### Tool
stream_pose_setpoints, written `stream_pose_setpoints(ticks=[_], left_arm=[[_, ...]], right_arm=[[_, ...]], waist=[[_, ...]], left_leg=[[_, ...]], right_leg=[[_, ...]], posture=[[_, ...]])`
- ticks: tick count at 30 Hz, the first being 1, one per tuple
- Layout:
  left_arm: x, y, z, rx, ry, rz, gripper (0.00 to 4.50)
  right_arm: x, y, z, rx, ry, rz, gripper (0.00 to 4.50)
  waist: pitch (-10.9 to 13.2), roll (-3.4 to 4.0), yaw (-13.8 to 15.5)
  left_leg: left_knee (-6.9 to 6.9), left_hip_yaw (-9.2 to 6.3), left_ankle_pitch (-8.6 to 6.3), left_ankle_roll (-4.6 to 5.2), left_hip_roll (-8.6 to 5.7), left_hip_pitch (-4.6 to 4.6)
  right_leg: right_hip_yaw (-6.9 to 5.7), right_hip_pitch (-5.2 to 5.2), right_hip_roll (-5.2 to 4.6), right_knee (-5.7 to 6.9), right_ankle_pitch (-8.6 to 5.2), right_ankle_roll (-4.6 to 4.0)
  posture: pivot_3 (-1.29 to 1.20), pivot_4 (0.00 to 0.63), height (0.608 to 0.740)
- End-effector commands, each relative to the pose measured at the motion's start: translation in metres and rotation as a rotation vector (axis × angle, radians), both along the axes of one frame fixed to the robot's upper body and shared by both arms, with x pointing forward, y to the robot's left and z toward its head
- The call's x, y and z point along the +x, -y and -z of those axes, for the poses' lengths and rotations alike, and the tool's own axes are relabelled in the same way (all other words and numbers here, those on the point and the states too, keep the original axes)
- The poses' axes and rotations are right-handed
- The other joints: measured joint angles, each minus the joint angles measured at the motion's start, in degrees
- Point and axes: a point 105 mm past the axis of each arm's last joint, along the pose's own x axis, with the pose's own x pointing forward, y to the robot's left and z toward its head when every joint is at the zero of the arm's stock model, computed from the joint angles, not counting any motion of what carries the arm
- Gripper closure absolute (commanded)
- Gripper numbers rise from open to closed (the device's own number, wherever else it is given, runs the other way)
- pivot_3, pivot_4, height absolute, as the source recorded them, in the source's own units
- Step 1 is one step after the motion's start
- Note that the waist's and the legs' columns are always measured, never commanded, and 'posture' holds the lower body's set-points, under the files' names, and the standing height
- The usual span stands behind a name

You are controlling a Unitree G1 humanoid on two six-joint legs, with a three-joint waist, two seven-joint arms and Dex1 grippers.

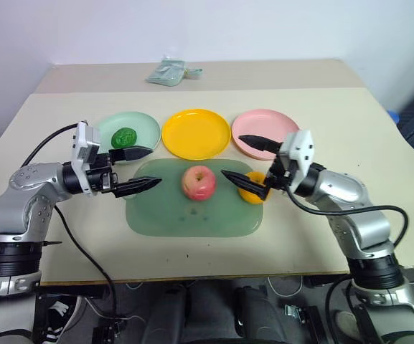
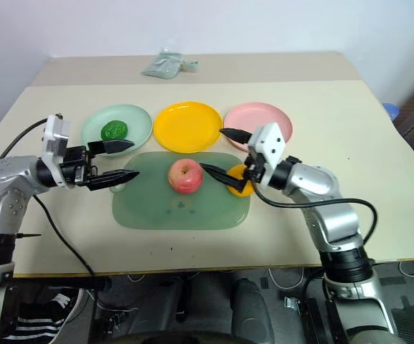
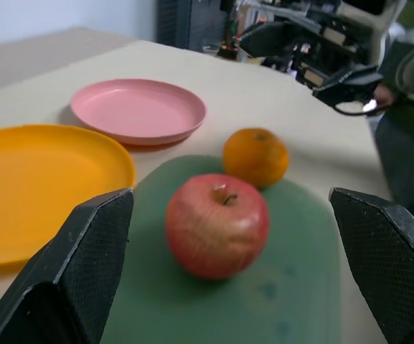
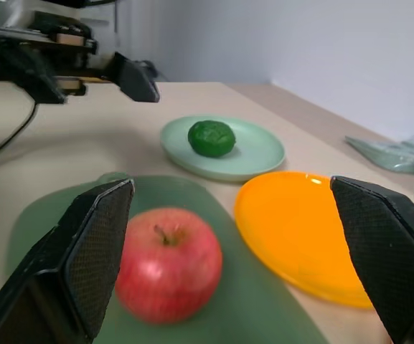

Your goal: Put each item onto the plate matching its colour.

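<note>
Left eye view, plates: the mint green plate [image 1: 143,125], yellow plate [image 1: 196,133] and pink plate [image 1: 260,126] stand in a row behind the green tray [image 1: 192,215].
Left eye view, items: the green lump [image 1: 124,137] already lies on the mint green plate; the apple [image 1: 199,182] sits mid-tray, the orange [image 1: 252,188] at the tray's right edge, partly behind a black finger.
Left eye view, grippers: the left gripper [image 1: 139,169] hangs spread wide and empty over the tray's left edge; the right gripper [image 1: 250,159] is equally wide and empty, near the orange.
Right eye view, step: one item is sorted and two remain; the right arm seems to be lining up on the apple or the orange.
Left wrist view, aim: the apple lies between the two fingers [image 3: 77,276], the orange just behind it.
Right wrist view, aim: the apple lies low between the fingers [image 4: 92,258], with the yellow plate beside it.
Next move: bracket one fruit, close, lift clear of the tray, then carry the apple to the pink plate or the orange to the yellow one.
</note>
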Motion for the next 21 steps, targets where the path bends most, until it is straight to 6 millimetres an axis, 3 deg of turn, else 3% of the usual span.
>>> stream_pose_setpoints(ticks=[1,10,21], left_arm=[[-0.002,-0.003,-0.008,0.014,0.065,-0.013,0.05],[-0.004,-0.003,-0.002,0.005,0.064,-0.022,0.05],[-0.004,0.000,-0.001,-0.008,0.064,-0.012,0.05]], right_arm=[[0.000,-0.021,-0.008,-0.031,0.061,-0.007,0.00],[0.009,-0.035,0.014,-0.176,-0.146,-0.038,0.00],[0.010,-0.054,0.025,-0.246,-0.235,-0.059,0.00]], waist=[[0.01,0.01,-0.01],[0.00,0.01,-0.08],[0.01,0.01,-0.16]], left_leg=[[0.00,0.00,0.00,0.00,0.00,0.00],[-0.01,-0.01,0.00,0.01,-0.03,-0.01],[-0.02,-0.01,0.00,0.01,-0.02,-0.01]], right_leg=[[0.00,0.00,0.00,0.00,0.00,0.00],[-0.02,-0.01,0.00,0.01,0.00,0.01],[-0.02,-0.03,0.05,0.02,0.01,0.02]], posture=[[0.00,0.150,0.740],[0.00,0.150,0.740],[0.00,0.150,0.740]])
